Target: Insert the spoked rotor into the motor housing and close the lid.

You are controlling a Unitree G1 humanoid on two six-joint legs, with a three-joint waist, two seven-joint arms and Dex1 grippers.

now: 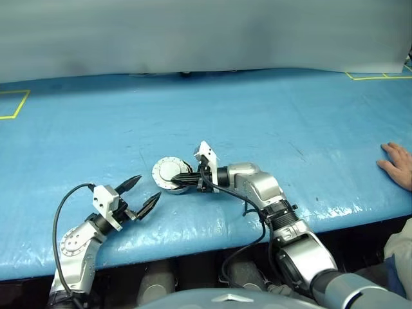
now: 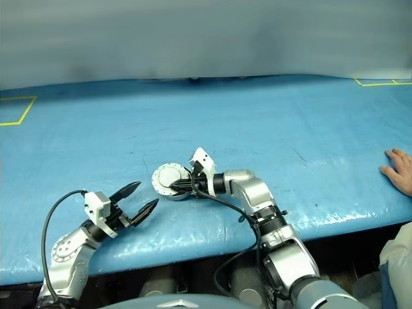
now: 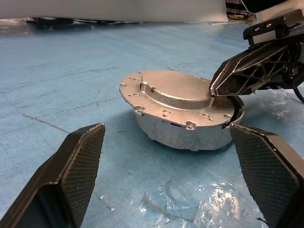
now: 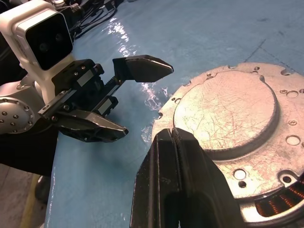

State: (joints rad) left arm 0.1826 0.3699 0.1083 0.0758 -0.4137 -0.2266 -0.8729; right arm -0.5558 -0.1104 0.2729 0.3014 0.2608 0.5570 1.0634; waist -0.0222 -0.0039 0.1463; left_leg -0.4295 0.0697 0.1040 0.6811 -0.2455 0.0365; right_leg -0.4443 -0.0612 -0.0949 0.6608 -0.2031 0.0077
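The motor housing point(image 3: 190, 135), a round silver cup, stands on the blue table near its front edge. The lid point(image 1: 168, 171) lies over it smooth face up, slightly tilted. A strip of copper windings point(image 4: 280, 202) shows past its rim. My right gripper point(image 1: 181, 181) is shut with nothing between its fingers point(image 4: 175, 156). Their tips reach in over the lid to its raised middle. My left gripper point(image 1: 148, 187) stands open a short way front-left of the housing, pointing at it without touching. The spoked rotor is hidden.
A person's hand point(image 1: 399, 164) rests on the table at the far right edge. Yellow tape marks point(image 1: 16, 106) lie at the far left and back right. The blue cover point(image 1: 257, 116) stretches back to a grey wall, and the table's front edge runs nearer to me than my grippers.
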